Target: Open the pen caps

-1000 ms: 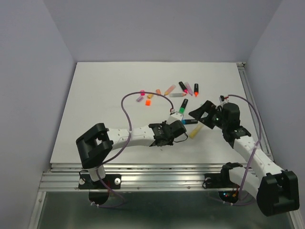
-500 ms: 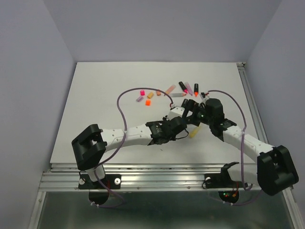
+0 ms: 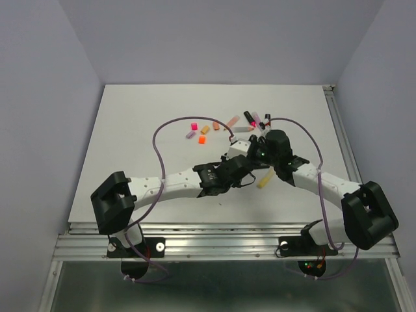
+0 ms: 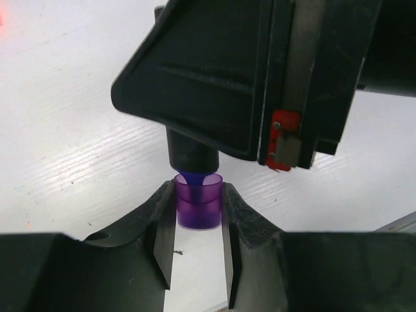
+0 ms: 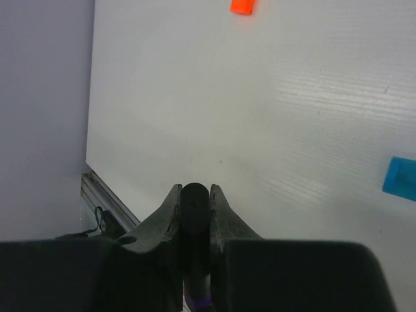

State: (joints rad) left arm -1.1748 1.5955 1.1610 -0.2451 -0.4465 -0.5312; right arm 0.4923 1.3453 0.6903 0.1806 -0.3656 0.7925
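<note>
In the left wrist view, my left gripper (image 4: pixel 198 196) is shut on a purple pen cap (image 4: pixel 198 207). Just above the cap's mouth I see the pen's black barrel (image 4: pixel 191 153) with its coloured tip showing. My right gripper (image 5: pixel 194 190) is shut on that black barrel (image 5: pixel 194 203), end-on between its fingers. In the top view the two grippers meet mid-table, left gripper (image 3: pixel 242 162) against right gripper (image 3: pixel 259 151), and the held pen is hidden between them. Other pens (image 3: pixel 258 119) and loose caps (image 3: pixel 203 138) lie behind them.
A yellow pen (image 3: pixel 265 179) lies just in front of the right gripper. Pink (image 3: pixel 194 125), purple (image 3: pixel 190 135) and orange caps sit back left. The right wrist view shows an orange cap (image 5: pixel 242 6) and a blue cap (image 5: pixel 398 177). The left arm's cable (image 3: pixel 162 133) loops above the table.
My right arm has swung left to the left gripper and shut its wide-open jaws on the pen barrel. The left gripper kept its hold and shifted slightly.
</note>
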